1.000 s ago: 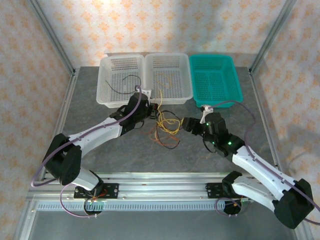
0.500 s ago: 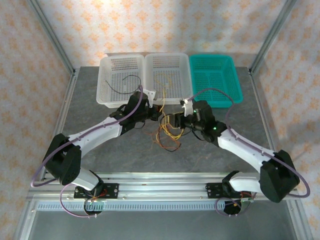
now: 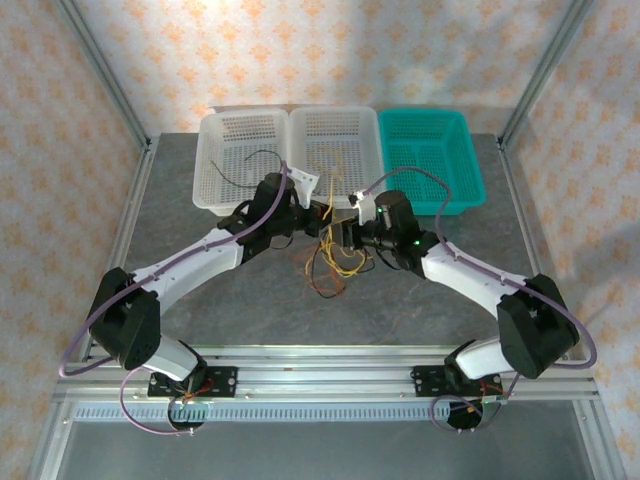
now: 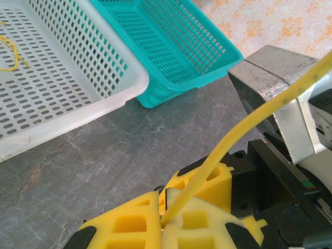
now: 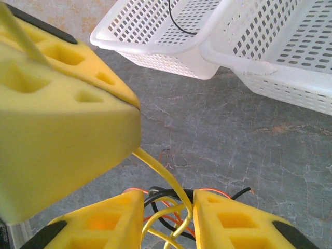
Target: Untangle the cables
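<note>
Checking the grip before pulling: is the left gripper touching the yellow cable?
Touching. The left wrist view shows the left gripper pinching the yellow cable between its pads.

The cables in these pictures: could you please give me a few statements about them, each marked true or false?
1. The left fingers pinch a yellow cable. True.
2. The black cable lies in the teal basket. False: it lies in the left white basket.
3. A loose yellow strand lies in the middle white basket. True.
4. The tangle sits inside a basket. False: it lies on the table, in front of the baskets.
5. The right fingers are pressed flat together. False: a gap shows, with cables running through it.
</note>
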Robot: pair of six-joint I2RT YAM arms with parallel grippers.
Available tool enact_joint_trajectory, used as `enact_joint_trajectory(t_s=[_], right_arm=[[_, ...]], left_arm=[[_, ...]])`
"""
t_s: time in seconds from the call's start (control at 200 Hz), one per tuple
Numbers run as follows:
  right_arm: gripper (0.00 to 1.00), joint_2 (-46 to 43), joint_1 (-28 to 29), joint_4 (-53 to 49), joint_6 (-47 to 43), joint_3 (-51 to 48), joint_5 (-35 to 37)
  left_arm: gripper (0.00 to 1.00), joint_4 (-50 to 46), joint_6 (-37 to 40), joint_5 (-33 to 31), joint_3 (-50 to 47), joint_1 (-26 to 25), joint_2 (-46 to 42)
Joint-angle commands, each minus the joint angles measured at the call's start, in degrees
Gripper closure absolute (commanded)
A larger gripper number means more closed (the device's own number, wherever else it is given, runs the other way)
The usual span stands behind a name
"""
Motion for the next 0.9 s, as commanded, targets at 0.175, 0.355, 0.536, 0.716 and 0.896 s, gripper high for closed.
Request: enact_joint_trajectory(t_s=[0.175, 0.355, 0.536, 0.716, 0.896], right_arm=[[0.65, -3.39, -0.13, 4.67, -0.59, -0.2, 8.46], [0.66, -5.41, -0.13, 7.19, -2.46, -1.92, 12.83], [0.66, -4.49, -0.13, 6.62, -5.34, -0.29, 11.95], [0.7, -4.27, -0.12, 7.98, -6.89, 0.08, 11.05], [0.7, -2.99, 0.12, 7.94, -7.74, 0.71, 9.54]], left_arm=[[1.0, -0.89, 1.38, 3.0, 2.94, 0.34, 1.14], [1.0, -2.05, 1.64, 5.12, 4.0, 0.34, 1.49], [1.0, -2.04, 1.3, 7.98, 4.79, 0.34, 1.84], [1.0, -1.71, 0.86, 9.19, 5.13, 0.39, 1.9], [1.0, -2.01, 0.41, 9.96, 6.08, 0.43, 2.29]])
